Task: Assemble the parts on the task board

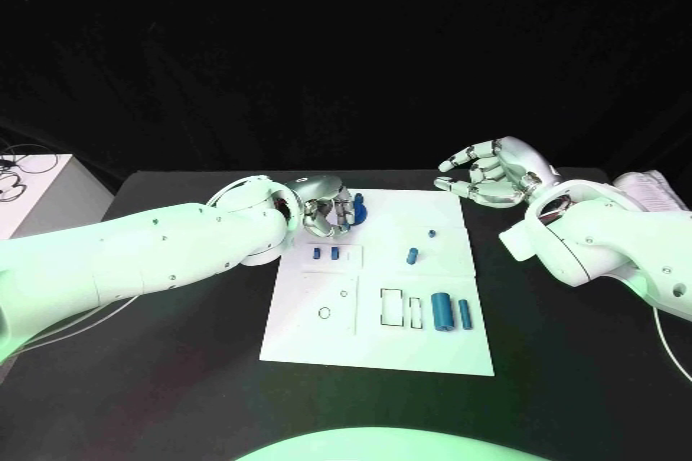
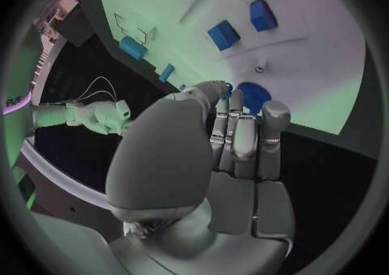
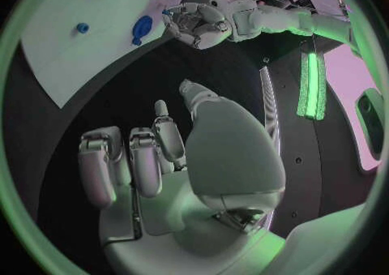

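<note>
Several blue parts [image 1: 443, 311] lie loose across the task board [image 1: 378, 343] mid-counter, so most assembly looks undone; left robot hand [image 1: 326, 213] fingers a round blue piece [image 2: 253, 96] at the board's far-left corner, right robot hand [image 1: 495, 174] hovers spread, holding nothing.

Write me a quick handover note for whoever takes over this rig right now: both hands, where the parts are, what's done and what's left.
Left hand: over the far left corner of the white task board, fingers curled at a round blue disc part; whether it grips the disc is unclear.
Right hand: raised off the board's far right corner, fingers apart, holding nothing.
Parts: two small blue blocks near the left hand; small blue cylinder mid-board; large blue cylinder and a slimmer one near the right edge.
Done: cannot tell.
Left: most parts appear loose.
</note>
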Available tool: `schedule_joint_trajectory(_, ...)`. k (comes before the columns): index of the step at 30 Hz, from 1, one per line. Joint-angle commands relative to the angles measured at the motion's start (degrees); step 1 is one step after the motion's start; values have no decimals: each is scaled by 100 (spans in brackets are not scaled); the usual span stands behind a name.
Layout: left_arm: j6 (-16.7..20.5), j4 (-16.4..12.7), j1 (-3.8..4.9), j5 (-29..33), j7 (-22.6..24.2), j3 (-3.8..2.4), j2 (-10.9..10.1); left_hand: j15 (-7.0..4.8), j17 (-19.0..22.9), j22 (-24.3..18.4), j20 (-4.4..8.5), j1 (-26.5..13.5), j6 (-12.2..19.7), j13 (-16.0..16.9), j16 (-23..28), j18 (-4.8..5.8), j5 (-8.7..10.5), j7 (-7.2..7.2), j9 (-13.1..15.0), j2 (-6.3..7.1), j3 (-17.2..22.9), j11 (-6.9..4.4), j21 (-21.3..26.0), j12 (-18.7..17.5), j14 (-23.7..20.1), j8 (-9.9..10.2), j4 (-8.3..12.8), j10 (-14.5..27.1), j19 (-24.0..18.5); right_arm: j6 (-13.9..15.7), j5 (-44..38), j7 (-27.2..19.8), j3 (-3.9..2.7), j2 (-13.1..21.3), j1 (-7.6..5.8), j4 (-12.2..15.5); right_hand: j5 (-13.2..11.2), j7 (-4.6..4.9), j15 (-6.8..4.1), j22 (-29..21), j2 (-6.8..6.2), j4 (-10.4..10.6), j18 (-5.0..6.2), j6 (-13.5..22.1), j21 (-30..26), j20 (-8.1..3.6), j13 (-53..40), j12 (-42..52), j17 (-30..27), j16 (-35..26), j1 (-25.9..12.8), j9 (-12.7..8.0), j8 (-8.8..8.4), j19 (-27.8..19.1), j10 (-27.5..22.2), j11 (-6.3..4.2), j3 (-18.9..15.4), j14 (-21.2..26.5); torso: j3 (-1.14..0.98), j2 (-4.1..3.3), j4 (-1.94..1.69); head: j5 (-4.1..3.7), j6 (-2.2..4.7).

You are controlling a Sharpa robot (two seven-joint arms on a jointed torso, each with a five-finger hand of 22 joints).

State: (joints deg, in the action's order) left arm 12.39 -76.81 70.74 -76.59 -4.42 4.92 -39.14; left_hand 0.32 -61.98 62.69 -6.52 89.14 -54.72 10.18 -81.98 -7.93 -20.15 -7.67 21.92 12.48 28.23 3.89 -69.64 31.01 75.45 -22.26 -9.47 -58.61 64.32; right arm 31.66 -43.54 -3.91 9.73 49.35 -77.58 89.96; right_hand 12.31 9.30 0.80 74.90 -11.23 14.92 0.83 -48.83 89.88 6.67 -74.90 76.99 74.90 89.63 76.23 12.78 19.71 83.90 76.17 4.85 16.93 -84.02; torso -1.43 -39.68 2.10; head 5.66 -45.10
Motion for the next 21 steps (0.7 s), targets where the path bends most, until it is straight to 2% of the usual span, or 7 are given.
schedule_joint_trajectory(1, -411, -35, 9, 136, 16, -9, -92, 10, 29, -24, -6, -75, -46, -12, -21, 40, 7, -7, 10, -15, 25, 2, 43, -37, 4, 41, 22, -29, -48, -74, -34, -63, -1, 7, 3, 4, 26, 15, -42, 1510, 20, 9, -83, 44, 12, -44, -146, -23, 1393, -25, -18, 5, 20, 610, -12, -15, 37, -565, -4, -4, 0, 4, 2)
schedule_joint_trajectory(8, -555, 14, 8, 80, -62, -11, -238, 13, 36, -25, -10, -111, -52, -15, -19, 39, 9, -5, 17, -7, 28, 4, 50, -68, -4, 55, 17, -36, -59, -71, -34, -60, -1, 17, 3, 7, 26, 15, -42, 1510, 20, 9, -83, 44, 12, -44, -146, -23, 1393, -25, -18, 5, 20, 610, -12, -15, 37, -565, 1, -8, -3, 17, 5)
schedule_joint_trajectory(15, -578, 72, 6, 57, -89, -9, -263, 13, 36, -16, -11, -118, -56, -15, -20, 42, 9, -5, 19, -6, 29, 4, 44, -73, -5, 57, 16, -39, -52, -69, -35, -62, -1, 16, 3, 2, 26, 15, -42, 1510, 20, 9, -83, 44, 12, -44, -146, -23, 1393, -25, -18, 5, 20, 610, -12, -15, 37, -565, 6, -12, 12, 31, 6)
schedule_joint_trajectory(21, -594, 81, 5, 48, -95, -9, -258, 13, 29, -12, -12, -122, -59, -15, -22, 43, 10, -5, 20, -5, 29, 4, 42, -77, -1, 58, 17, -42, -49, -68, -36, -61, -1, 16, 3, 1, 26, 15, -42, 1510, 20, 9, -83, 44, 12, -44, -146, -23, 1393, -25, -18, 5, 20, 610, -12, -15, 37, -565, 0, -13, 12, 20, -4)
